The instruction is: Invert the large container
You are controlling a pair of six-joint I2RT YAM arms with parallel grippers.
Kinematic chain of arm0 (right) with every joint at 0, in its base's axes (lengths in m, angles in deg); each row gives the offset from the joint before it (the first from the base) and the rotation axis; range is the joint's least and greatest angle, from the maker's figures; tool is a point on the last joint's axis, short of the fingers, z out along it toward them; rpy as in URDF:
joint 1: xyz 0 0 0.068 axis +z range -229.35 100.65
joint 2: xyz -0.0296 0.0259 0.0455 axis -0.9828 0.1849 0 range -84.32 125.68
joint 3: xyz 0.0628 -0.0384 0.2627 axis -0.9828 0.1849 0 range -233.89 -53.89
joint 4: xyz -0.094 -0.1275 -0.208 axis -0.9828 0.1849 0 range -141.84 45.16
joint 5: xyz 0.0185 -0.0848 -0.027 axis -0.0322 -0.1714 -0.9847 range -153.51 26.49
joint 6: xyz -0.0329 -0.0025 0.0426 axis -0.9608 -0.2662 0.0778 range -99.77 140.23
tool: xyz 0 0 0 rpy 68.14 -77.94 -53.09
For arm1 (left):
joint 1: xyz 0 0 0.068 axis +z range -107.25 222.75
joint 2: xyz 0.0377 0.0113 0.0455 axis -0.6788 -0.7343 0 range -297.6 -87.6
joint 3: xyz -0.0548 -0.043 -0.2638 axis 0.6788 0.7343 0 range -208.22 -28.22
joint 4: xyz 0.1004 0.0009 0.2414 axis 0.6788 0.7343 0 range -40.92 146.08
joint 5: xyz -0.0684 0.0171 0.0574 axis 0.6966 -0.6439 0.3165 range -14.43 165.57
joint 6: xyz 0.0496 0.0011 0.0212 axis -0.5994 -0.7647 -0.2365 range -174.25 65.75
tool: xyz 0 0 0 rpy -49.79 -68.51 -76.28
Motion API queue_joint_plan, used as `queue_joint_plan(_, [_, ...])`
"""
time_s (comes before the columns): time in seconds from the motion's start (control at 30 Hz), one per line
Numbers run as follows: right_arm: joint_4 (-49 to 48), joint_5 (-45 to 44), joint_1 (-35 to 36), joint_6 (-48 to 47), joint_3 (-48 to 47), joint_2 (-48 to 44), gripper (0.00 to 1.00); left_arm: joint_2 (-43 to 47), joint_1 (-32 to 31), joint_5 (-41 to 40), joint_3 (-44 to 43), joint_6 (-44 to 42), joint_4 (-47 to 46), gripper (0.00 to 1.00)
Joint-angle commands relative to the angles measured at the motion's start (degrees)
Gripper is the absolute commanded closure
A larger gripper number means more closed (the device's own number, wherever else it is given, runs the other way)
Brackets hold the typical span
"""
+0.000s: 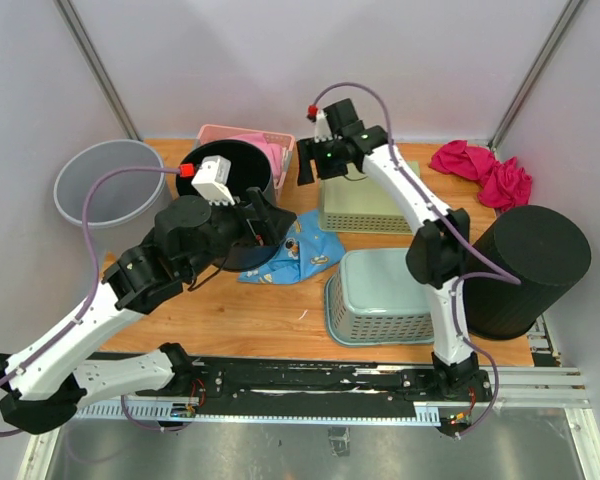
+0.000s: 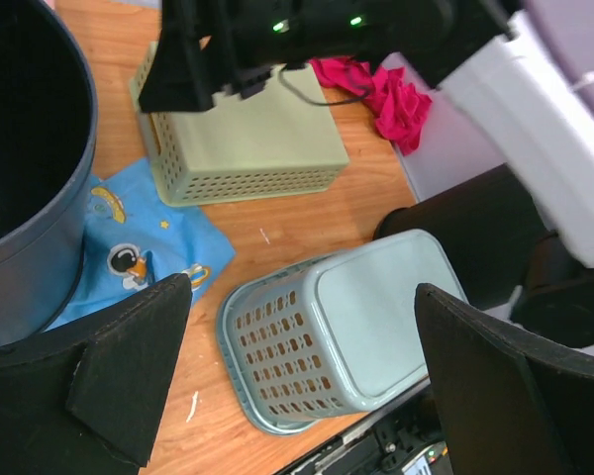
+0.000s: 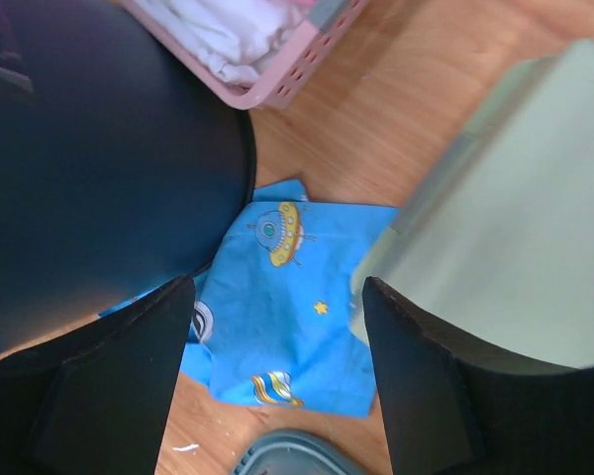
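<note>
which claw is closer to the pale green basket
Right. The right claw hangs by the pale green basket's back left corner; the left claw is farther left, at the dark bin, across the blue cloth.

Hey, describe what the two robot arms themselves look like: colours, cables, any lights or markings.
Both arms have white links and bulky black joints. A lavender cable loops along the left arm; another arcs over the right arm. Each wrist carries a white camera block with a red plug. Small green lights glow on the right wrist. The fingers are flat, matte black wedges.
</note>
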Motion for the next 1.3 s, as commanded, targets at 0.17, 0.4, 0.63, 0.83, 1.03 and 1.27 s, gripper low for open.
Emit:
queue_joint_plan(0.17, [4.0, -2.4, 1.7, 1.3, -6.5, 12.3, 0.29, 0.6, 0.2, -0.8, 1.1, 1.3, 1.5, 0.01])
queue_joint_plan(0.4, [8.2, -18.5, -4.1, 1.8, -1.7, 9.2, 0.28, -1.8, 0.2, 4.8, 0.9, -1.0, 1.8, 0.01])
queue_joint_plan(0.63, [10.6, -27.5, -6.5, -1.4, -1.2, 0.8, 0.25, -7.2, 0.1, 10.7, -0.5, -2.9, 1.3, 0.01])
queue_joint_plan(0.83, [7.8, -25.9, -6.6, -0.8, 8.6, -14.4, 0.22, -10.7, -1.2, 13.4, -1.4, -4.9, 0.4, 0.01])
queue_joint_plan(1.03, [6.0, -17.7, -6.4, -0.4, 29.8, -37.4, 0.24, -13.9, -3.3, 16.8, -1.4, -7.3, -0.5, 0.01])
queue_joint_plan(1.27, [11.1, -3.1, -4.3, 0.4, 49.3, -64.7, 0.26, -15.3, -3.7, 13.7, -1.7, -7.5, -2.6, 0.01])
